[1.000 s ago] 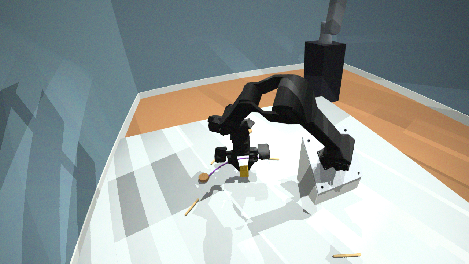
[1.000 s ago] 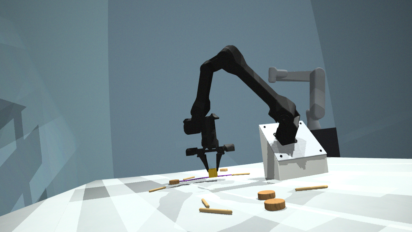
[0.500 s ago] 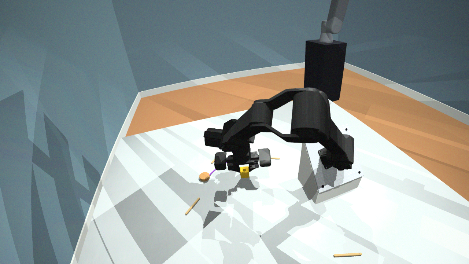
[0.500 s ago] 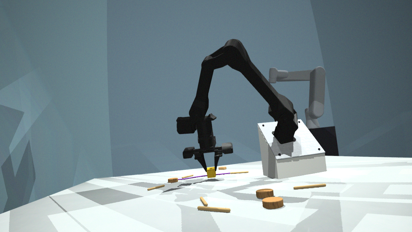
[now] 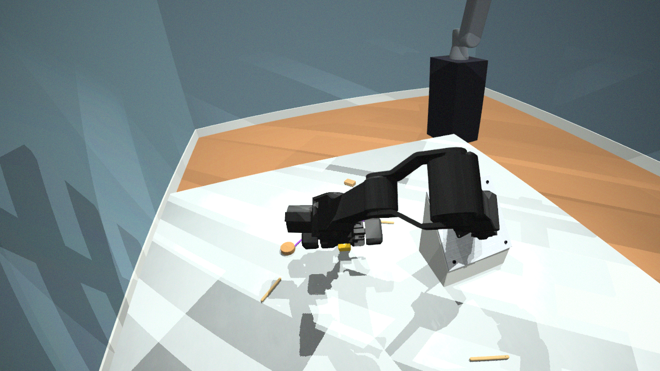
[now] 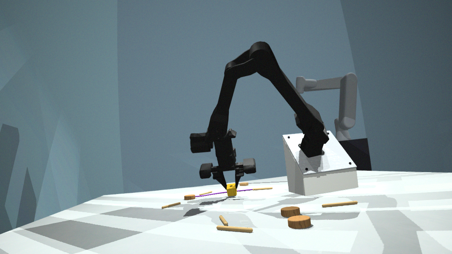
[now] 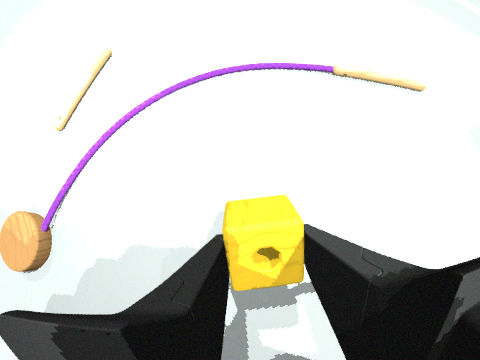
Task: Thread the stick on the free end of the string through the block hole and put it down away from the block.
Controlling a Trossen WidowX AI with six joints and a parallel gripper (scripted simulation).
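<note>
The pale, patterned surface (image 6: 394,221) sits in front of blue-grey walls and carries the arm's slanted white pedestal (image 6: 344,183) and a scatter of loose wooden pieces. The claw (image 7: 266,260) points down with its fingers closed partway on the yellow wooden block (image 7: 264,242), one finger (image 7: 194,300) on each side. In the exterior view the block appears tilted and at, or just off, the surface; contact cannot be confirmed. One face shows the hole, turned toward the wrist camera.

The task's stick (image 7: 378,78) lies ahead of the claw and to its right, untouched. The purple string (image 7: 167,91) runs from it in an arc to the round wooden button (image 7: 24,250), which lies to the claw's left. A loose stick (image 7: 83,90) lies ahead and to the left; it carries no string and should be ignored.

Judged step: repositioning the block before threading. To do this well:
- Set the block down flat, with the hole's axis level and both openings unobstructed.
- Place it short of the string, without trapping the string beneath it.
- Release gently and withdraw straight up, so the block does not tip.
- Then grasp the stick near its string end.
</note>
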